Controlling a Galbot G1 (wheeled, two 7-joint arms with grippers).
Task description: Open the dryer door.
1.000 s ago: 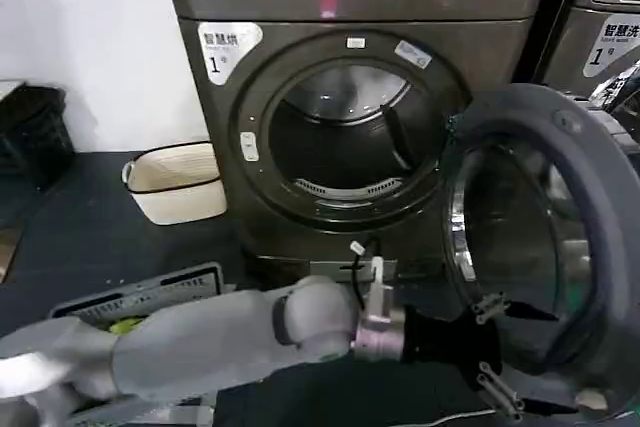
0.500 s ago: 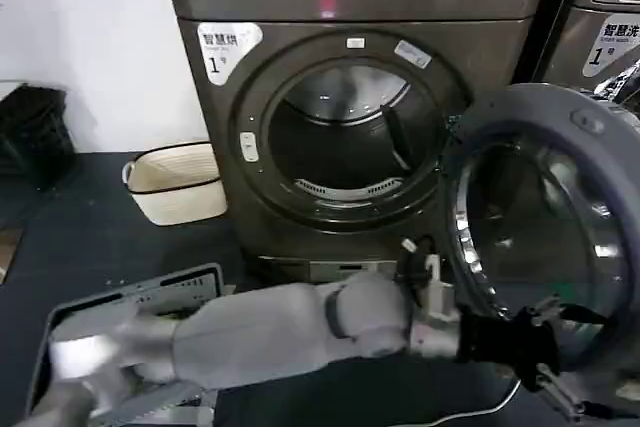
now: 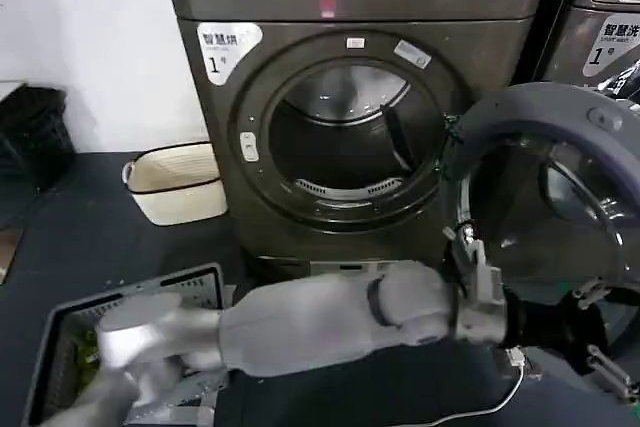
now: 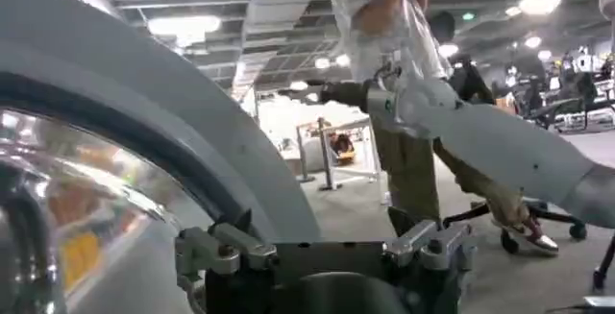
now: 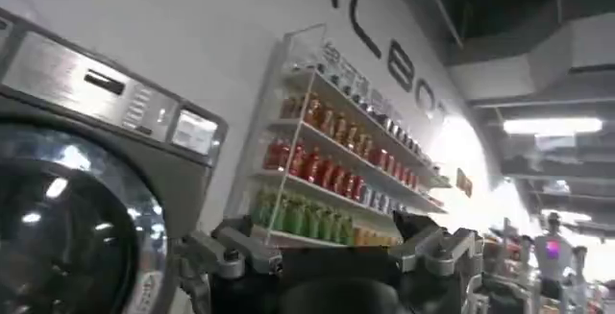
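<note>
Left pincer (image 3: 600, 332) beside swung-open dryer door (image 3: 560, 112) rim

- The big round grey-rimmed glass dryer door (image 3: 560, 217) runs past the picture's right edge.
- Beside that door, the black left gripper (image 3: 600, 332) is partly cut off.

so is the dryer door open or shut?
Open: the dryer door is swung out to the right and the drum opening is exposed.
</note>
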